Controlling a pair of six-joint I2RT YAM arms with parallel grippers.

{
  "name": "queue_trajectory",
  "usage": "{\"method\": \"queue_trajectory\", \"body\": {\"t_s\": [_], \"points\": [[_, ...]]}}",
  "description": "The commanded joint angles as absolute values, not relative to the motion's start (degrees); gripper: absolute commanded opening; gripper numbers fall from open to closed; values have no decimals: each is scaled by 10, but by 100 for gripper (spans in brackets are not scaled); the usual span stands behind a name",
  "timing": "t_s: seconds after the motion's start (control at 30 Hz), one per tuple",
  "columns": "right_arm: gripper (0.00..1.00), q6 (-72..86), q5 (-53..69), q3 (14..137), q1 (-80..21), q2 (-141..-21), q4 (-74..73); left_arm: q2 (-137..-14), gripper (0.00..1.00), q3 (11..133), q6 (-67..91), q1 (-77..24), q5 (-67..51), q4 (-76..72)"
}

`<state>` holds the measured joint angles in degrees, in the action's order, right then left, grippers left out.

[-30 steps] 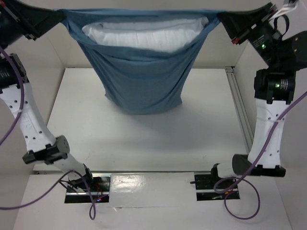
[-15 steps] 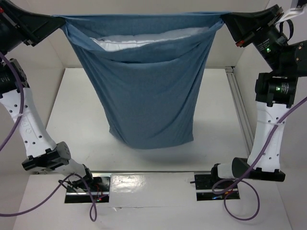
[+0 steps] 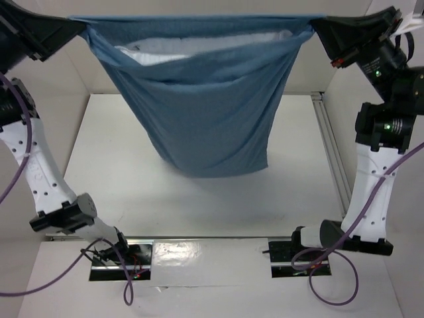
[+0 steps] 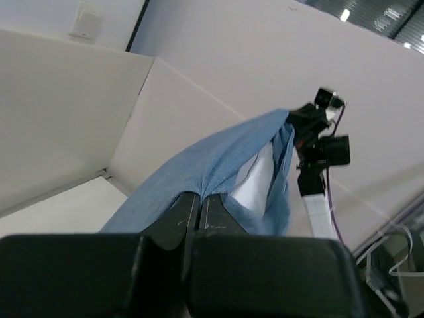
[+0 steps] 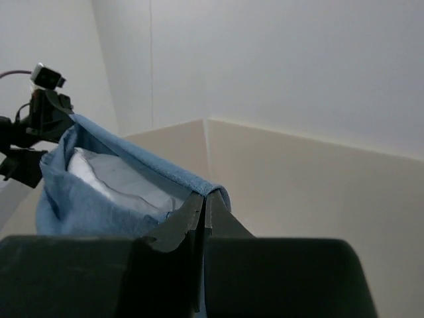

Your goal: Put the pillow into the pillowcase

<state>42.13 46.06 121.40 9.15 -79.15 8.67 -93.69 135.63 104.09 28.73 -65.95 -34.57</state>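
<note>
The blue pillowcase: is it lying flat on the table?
No, the pillowcase hangs between the left gripper and right gripper, each pinching a top corner.

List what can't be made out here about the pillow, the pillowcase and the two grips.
- Pillow: top external shows only a white strip at the mouth. The pillowcase hides the rest, so its depth is unknown.
- Pillowcase bottom: from above, cannot tell if it touches the table.
- Left gripper and right gripper: top external cannot show how much cloth each pinches, and the gripper bodies block the lower half of both wrist views.
</note>
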Motion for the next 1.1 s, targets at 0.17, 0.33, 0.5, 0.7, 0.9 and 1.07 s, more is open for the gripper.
{"method": "queue_trajectory", "body": {"t_s": [0.17,0.33,0.5,0.7,0.9,1.07], "points": [[0,432,332,1393,142,-856,101,-1034,0,1521,1075,309,-592,-310],[0,495,376,1065,142,-771,201,-888,0,1201,944,265,-597,-258],[0,446,361,1170,149,-794,113,-947,0,1331,952,271,-604,-230],[0,507,349,1183,149,-859,206,-1002,0,1372,977,271,-572,-242],[0,554,300,1482,91,-1076,286,-1150,0,1528,1133,332,-524,-398],[0,632,225,1467,86,-1107,432,-1061,0,1476,1137,426,-494,-418]]}}
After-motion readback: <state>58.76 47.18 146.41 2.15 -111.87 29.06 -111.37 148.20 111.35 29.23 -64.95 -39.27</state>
